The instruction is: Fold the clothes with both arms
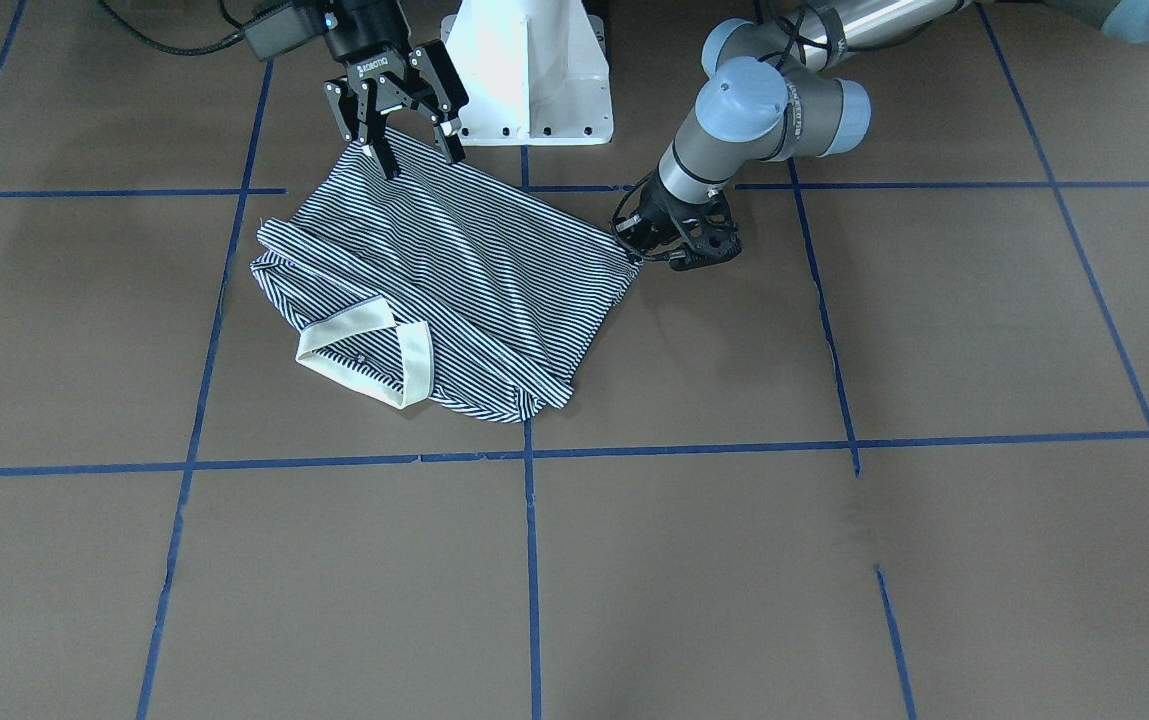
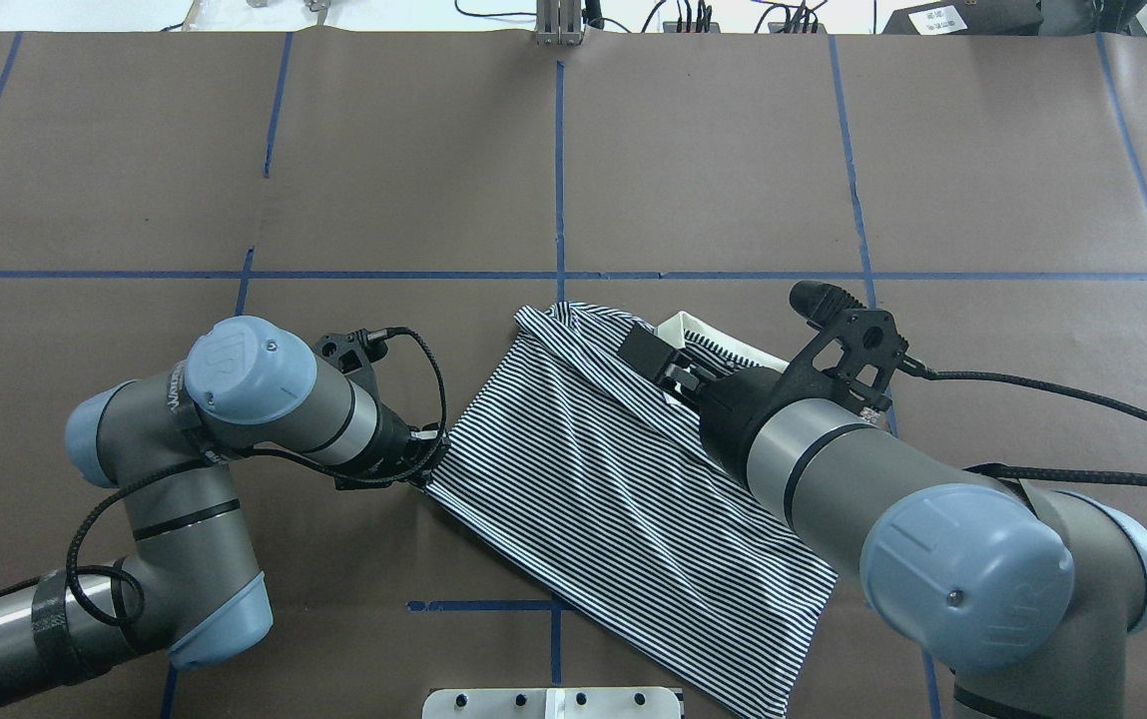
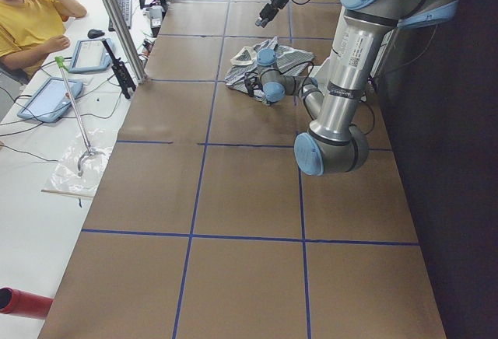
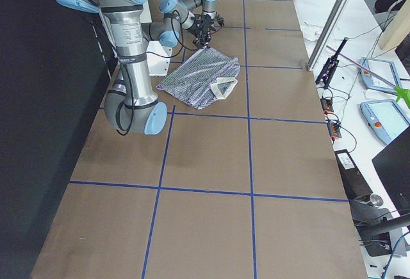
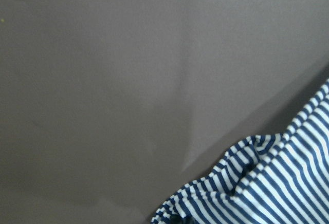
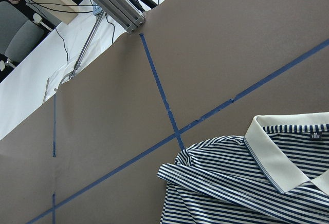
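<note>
The striped polo shirt [image 1: 464, 270] lies partly folded on the brown table, its cream collar [image 1: 364, 340] toward the operators' side. It also shows in the overhead view [image 2: 613, 479] and both wrist views [image 5: 267, 183] [image 6: 231, 183]. My right gripper [image 1: 422, 158] is open and empty, its fingers hanging high over the shirt. My left gripper [image 1: 634, 250] is low on the table at the shirt's corner and looks closed on it; the overhead view [image 2: 426, 461] shows it touching that corner. The chest logo is hidden.
The white pedestal base [image 1: 534, 70] stands just behind the shirt. Blue tape lines [image 1: 531, 560] grid the table. A side table with tablets [image 3: 85, 55] and a seated operator [image 3: 31, 20] runs along the far edge.
</note>
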You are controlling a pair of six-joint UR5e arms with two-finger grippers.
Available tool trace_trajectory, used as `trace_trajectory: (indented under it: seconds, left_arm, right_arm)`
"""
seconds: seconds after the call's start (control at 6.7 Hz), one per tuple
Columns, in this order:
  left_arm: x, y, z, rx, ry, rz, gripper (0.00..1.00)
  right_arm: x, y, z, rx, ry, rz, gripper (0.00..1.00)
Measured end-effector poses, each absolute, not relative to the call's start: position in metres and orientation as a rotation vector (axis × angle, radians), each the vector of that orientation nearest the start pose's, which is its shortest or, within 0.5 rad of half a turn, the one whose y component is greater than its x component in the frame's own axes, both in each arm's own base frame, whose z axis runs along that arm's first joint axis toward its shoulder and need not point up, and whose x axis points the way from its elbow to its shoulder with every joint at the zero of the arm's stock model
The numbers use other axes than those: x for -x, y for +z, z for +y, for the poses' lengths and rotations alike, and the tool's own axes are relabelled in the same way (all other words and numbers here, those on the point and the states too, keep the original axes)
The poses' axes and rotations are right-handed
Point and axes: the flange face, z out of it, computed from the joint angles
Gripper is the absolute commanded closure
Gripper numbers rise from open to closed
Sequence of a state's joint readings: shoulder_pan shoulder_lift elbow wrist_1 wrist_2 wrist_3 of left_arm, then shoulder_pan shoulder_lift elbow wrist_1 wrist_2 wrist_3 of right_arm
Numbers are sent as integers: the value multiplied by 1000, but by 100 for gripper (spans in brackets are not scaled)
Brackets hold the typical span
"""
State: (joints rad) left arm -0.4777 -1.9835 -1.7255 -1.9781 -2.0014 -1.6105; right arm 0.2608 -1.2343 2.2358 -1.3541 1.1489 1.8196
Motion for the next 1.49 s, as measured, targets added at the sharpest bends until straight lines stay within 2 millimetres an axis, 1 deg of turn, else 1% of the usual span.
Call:
trace_trajectory:
  seconds: [0.3, 0.45, 0.6, 0.75, 0.89, 1.04, 1.19, 1.34, 1.49]
  left_arm:
    - [-491, 312, -410, 85, -228, 1009, 100]
    - [-475, 317, -436, 33, -218, 994, 100]
    - [-458, 321, -469, -22, -214, 980, 100]
    - [-446, 317, -515, -80, -223, 968, 100]
    - [-449, 313, -565, -132, -251, 955, 100]
    - [-459, 317, -609, -180, -281, 949, 100]
    - [-467, 322, -645, -220, -298, 956, 62]
    - [-469, 322, -669, -250, -303, 957, 49]
    - [-464, 317, -685, -274, -302, 957, 45]
  right_arm:
    - [409, 171, -289, -381, 698, -1238, 0]
    - [408, 170, -288, -379, 699, -1245, 0]
    - [407, 168, -288, -377, 702, -1266, 0]
    - [406, 167, -288, -374, 705, -1295, 0]
    - [408, 172, -288, -373, 704, -1299, 0]
    - [414, 180, -289, -373, 699, -1284, 0]
    - [419, 188, -290, -374, 695, -1267, 0]
    - [423, 193, -290, -375, 694, -1254, 0]
    - [431, 199, -291, -367, 682, -1232, 0]
